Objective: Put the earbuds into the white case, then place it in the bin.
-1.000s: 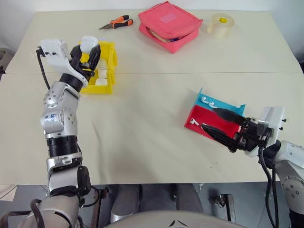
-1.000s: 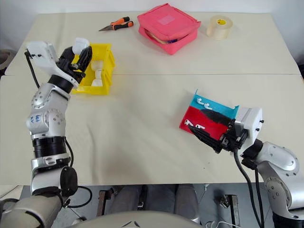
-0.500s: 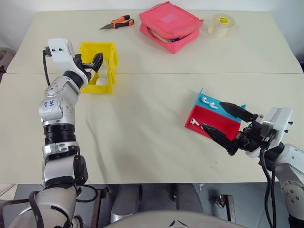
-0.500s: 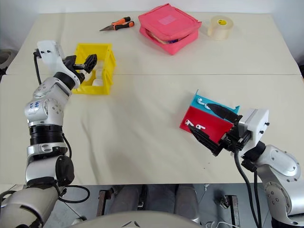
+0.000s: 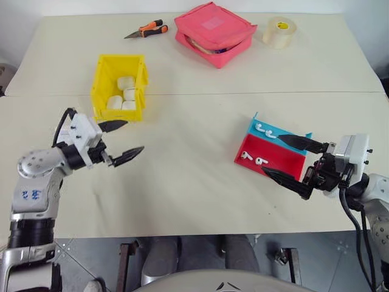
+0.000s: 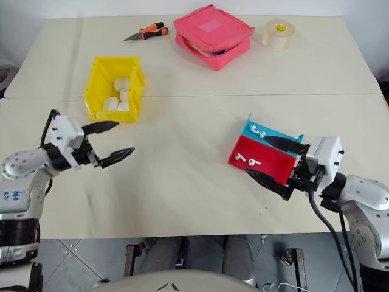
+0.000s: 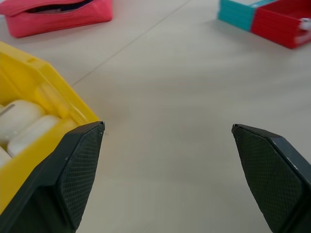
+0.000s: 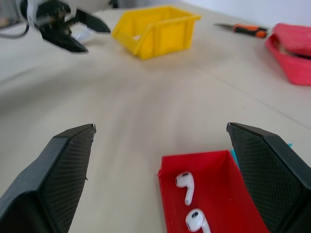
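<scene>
Now the yellow bin (image 5: 119, 87) holds three or four white cases (image 5: 123, 93), lying close together near its lowered front lip. The left gripper (image 5: 120, 140) hangs just in front of the bin, over the bare table (image 5: 182, 158), with its two black fingers spread wide and nothing between them. The right gripper (image 5: 292, 159) stands at the near edge of the red and blue tray (image 5: 270, 151), also wide open and empty.

To my judgement, one case is already delivered and a new round is about to begin. Two earbuds (image 5: 253, 158) lie in the red part of the tray, and two more lie in the blue part behind. I see no white case outside the bin, so the next move calls first for a fresh case, and I cannot tell where it would come from. After that, the right gripper must close on one tiny earbud, which is glossy and could slip easily.

At the far side of the table lie the pink pouch (image 5: 216, 31), the orange pliers (image 5: 145, 29) and a roll of tape (image 5: 278, 31). They are well apart from both grippers. Nothing stands between the tray and the bin.
</scene>
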